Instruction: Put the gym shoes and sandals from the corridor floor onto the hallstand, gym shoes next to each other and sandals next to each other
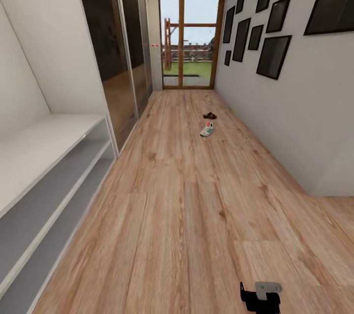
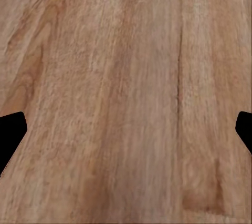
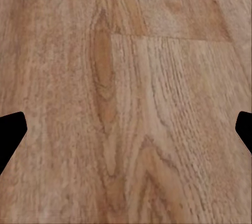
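Far down the corridor floor (image 1: pixel 187 215) lies one white gym shoe (image 1: pixel 207 129) with green stripes. Just beyond it rests a dark brown sandal (image 1: pixel 210 115). The pale grey hallstand (image 1: pixel 54 166) runs along the left wall, and the shelves that show hold nothing. A black and grey part of my right arm (image 1: pixel 261 296) pokes in at the bottom edge of the head view, far from the shoes. My left gripper (image 2: pixel 126 134) is open over bare wood planks. My right gripper (image 3: pixel 126 134) is open too, above a knot in the floor (image 3: pixel 102 82).
Dark glass wardrobe doors (image 1: pixel 115 58) follow the hallstand on the left. The right wall (image 1: pixel 295 107) carries several black picture frames. A glazed door (image 1: pixel 189 39) closes the far end. Wide open floor lies between me and the shoes.
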Robot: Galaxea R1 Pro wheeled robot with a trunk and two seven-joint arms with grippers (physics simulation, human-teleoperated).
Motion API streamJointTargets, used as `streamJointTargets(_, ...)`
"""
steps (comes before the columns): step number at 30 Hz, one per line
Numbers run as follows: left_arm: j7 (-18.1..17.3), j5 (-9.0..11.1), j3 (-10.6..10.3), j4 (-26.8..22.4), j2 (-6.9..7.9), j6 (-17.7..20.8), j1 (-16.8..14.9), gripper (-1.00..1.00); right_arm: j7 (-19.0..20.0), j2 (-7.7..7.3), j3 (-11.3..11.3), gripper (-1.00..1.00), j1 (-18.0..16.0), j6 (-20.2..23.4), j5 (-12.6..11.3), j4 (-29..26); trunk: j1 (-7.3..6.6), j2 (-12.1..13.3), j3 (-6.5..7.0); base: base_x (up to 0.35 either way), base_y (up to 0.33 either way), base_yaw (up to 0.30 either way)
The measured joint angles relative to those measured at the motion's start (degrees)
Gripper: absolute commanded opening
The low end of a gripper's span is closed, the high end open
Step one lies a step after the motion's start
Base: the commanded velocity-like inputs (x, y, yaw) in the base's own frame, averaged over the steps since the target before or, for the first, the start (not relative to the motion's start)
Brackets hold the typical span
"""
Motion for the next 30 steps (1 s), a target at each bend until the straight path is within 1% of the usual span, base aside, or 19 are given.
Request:
streamJointTargets(7, 0.0, 0.0, 0.0, 0.0, 0.00, 0.0, 0.0, 1.00, 0.0, -0.03, 0.0, 1.00, 0.0, 0.0, 0.1, 0.0, 0.00, 0.0, 0.00, 0.338, 0.000, -0.003)
streamJointTargets(10, 0.0, -0.1, 0.1, 0.0, 0.00, -0.1, 0.2, 1.00, -0.1, 0.40, -0.1, 1.00, 0.1, 0.0, 0.0, 0.0, 0.02, 0.0, 0.00, 0.120, 0.000, 0.000)
streamJointTargets(16, 0.0, -0.1, 0.1, 0.0, 0.00, 0.0, 0.2, 1.00, -0.1, 0.44, -0.1, 1.00, 0.1, 0.0, 0.0, 0.0, 0.02, 0.0, 0.00, 0.148, 0.000, 0.000)
streamJointTargets(21, 0.0, -0.1, 0.1, 0.0, -0.02, -0.1, 0.3, 1.00, 0.0, 0.13, -0.1, 1.00, 0.2, 0.0, 0.0, 0.0, 0.01, 0.0, 0.00, 0.210, 0.000, 0.000)
streamJointTargets(30, 0.0, -0.1, 0.2, 0.0, 0.00, -0.1, 0.3, 1.00, 0.0, -0.11, -0.1, 1.00, 0.4, -0.1, 0.0, 0.0, 0.00, 0.0, 0.00, 0.308, 0.000, 0.000)
